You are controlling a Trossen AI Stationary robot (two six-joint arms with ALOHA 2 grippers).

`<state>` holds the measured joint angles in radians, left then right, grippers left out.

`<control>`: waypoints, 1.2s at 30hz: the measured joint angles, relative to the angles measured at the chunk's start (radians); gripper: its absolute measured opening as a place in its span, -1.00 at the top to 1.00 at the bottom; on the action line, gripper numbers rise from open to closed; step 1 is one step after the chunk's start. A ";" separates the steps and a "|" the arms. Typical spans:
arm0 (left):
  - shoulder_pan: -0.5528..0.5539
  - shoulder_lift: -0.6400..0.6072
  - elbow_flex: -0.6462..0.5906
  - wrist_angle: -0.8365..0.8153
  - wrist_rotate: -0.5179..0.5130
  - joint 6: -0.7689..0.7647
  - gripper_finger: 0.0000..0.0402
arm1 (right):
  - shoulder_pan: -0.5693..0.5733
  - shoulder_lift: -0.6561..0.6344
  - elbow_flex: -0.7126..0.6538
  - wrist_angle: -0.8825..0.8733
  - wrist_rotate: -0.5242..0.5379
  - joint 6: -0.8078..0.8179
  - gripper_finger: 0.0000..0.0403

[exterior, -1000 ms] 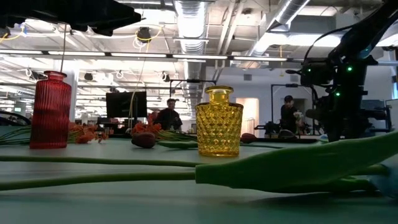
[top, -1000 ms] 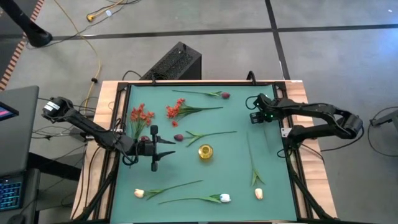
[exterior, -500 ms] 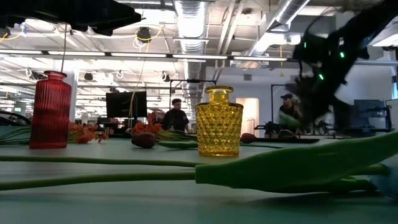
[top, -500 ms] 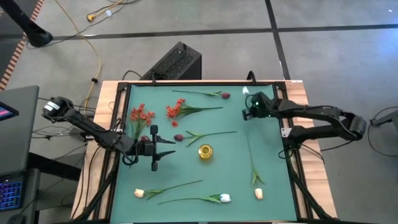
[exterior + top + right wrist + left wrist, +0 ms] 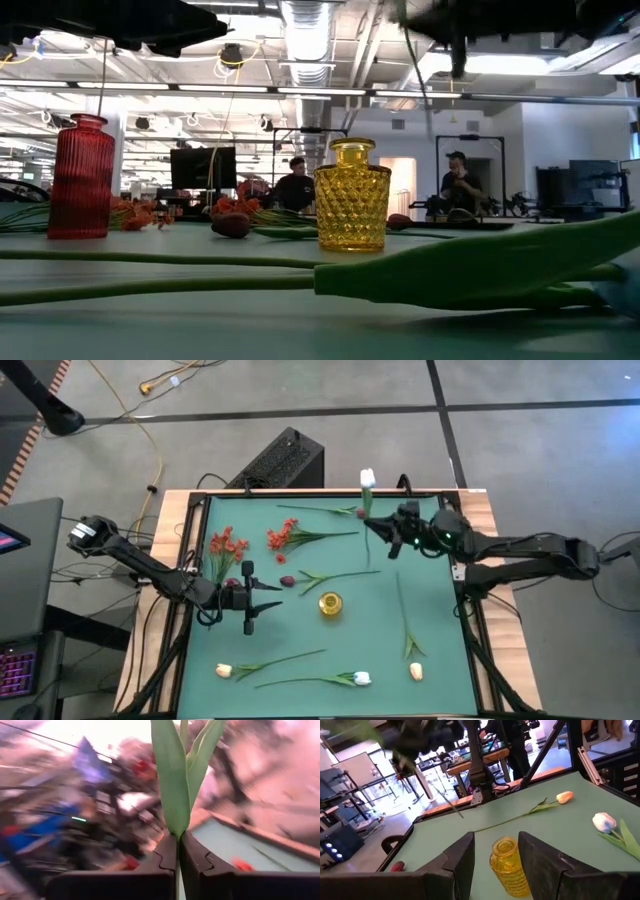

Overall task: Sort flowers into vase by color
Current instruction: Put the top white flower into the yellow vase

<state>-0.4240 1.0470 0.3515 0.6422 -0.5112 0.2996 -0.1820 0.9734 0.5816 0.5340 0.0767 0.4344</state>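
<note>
Right gripper (image 5: 384, 536) has swung toward frame centre since half a second ago and now sits right of centre in the upper part of the high view, with a white tulip (image 5: 367, 480) sticking up past the table's (image 5: 440, 620) top edge. In the low view the arm has left the right side and shows only as a dark blur along the top. Jaws are pinched nearly shut on the tulip's stem (image 5: 178, 795); the right wrist view shows the fingers (image 5: 165, 855) closed around the green leaves.

Left gripper (image 5: 266, 598) hasn't moved: left of centre, jaws partly open, holding nothing. Left wrist view shows the yellow vase (image 5: 508, 865) between its fingers (image 5: 462, 860), just ahead of them.

Red vase (image 5: 81, 177) stands at the left of the low view. Remaining flowers lie where they were: red-orange clusters (image 5: 228, 544) upper left, maroon bud (image 5: 287, 581) near centre, peach tulips (image 5: 416, 671) and another white one (image 5: 361, 678) along the bottom.
</note>
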 joint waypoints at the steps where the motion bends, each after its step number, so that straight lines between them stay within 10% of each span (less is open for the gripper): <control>1: 0.000 0.000 0.000 0.000 0.000 0.000 0.30 | 0.033 0.012 0.000 0.056 0.000 -0.028 0.86; 17: 0.022 0.000 0.000 0.004 -0.006 -0.005 0.30 | 0.261 0.385 0.002 0.716 0.009 -0.185 0.85; 36: 0.028 0.000 0.000 -0.010 -0.002 -0.024 0.30 | 0.347 0.465 0.168 0.435 0.003 -0.242 0.85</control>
<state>-0.3962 1.0470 0.3517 0.6326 -0.5134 0.2754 0.1650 1.4384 0.7498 0.9691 0.0801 0.1925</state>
